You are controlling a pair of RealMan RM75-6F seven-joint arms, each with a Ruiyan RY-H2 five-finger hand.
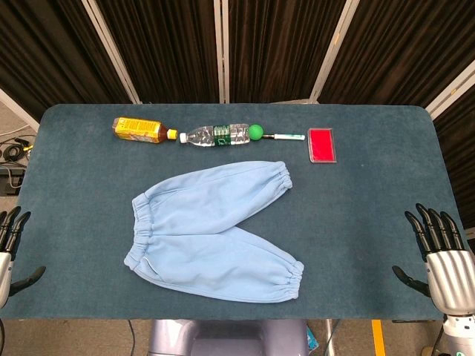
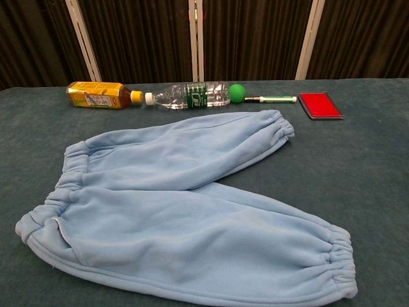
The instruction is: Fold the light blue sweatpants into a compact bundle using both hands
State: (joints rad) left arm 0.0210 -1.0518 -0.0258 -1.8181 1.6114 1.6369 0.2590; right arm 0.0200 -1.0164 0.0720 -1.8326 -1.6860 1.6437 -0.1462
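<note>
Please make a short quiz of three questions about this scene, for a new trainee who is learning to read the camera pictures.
1. True or false: the left hand already grips the light blue sweatpants.
2. Which item lies directly between the clear water bottle and the marker pen? A) red case B) green ball C) amber tea bottle
3. Toward which side of the table, in the head view, do the two leg cuffs point?

Key
1. False: both hands, also the right hand, wait open at the table's edges, apart from the cloth.
2. B, the green ball.
3. The right side; the waistband is at the left.
</note>
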